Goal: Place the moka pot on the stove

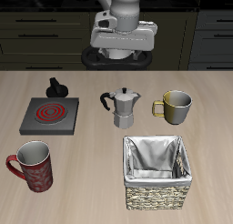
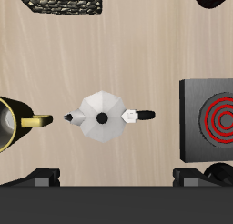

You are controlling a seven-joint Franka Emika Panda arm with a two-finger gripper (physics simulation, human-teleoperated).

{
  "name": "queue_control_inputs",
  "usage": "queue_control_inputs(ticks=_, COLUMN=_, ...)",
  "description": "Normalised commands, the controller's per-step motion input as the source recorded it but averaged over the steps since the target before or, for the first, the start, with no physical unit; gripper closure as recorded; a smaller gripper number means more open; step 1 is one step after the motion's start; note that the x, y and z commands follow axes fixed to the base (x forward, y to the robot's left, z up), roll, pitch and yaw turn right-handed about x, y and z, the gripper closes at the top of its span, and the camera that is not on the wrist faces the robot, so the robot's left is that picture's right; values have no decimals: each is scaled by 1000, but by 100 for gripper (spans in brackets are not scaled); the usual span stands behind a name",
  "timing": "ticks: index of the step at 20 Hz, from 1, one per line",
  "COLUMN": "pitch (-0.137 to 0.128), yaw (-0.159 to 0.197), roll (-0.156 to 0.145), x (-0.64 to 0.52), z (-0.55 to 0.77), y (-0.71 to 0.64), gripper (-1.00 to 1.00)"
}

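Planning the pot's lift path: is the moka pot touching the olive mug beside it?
Apart. The wrist view shows bare table between the moka pot spout and the olive mug handle.

Below our gripper [image 1: 124,53] we see open air down to the moka pot [image 1: 122,107]. Bare table lies on both sides of the pot: a gap toward the stove [image 1: 49,116] and a narrower one toward the olive mug [image 1: 176,106]. Beyond the pot from us, the woven basket [image 1: 157,171] stands near; the red mug [image 1: 34,166] is well apart.
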Motion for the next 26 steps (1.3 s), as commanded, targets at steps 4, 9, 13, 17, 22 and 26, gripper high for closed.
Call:
queue_control_inputs(ticks=4, pitch=-46, yaw=0, roll=4, x=46, z=-155, y=110, gripper=-100)
queue_control_inputs(ticks=9, pitch=-53, yaw=15, roll=10, x=-8, z=-209, y=147, gripper=-100)
queue_control_inputs(ticks=13, pitch=-59, yaw=58, roll=4, x=-29, z=-233, y=66, gripper=-100)
queue_control_inputs(ticks=17, pitch=-8, yaw=21, roll=-8, x=-2, z=-254, y=42, gripper=-100)
queue_control_inputs(ticks=22, pitch=-21, yaw=51, roll=-6, x=-72, z=-234, y=39, gripper=-100)
queue_control_inputs(ticks=26, pitch=-3, yaw=47, roll=-14, x=-22, z=-173, y=-58, gripper=-100)
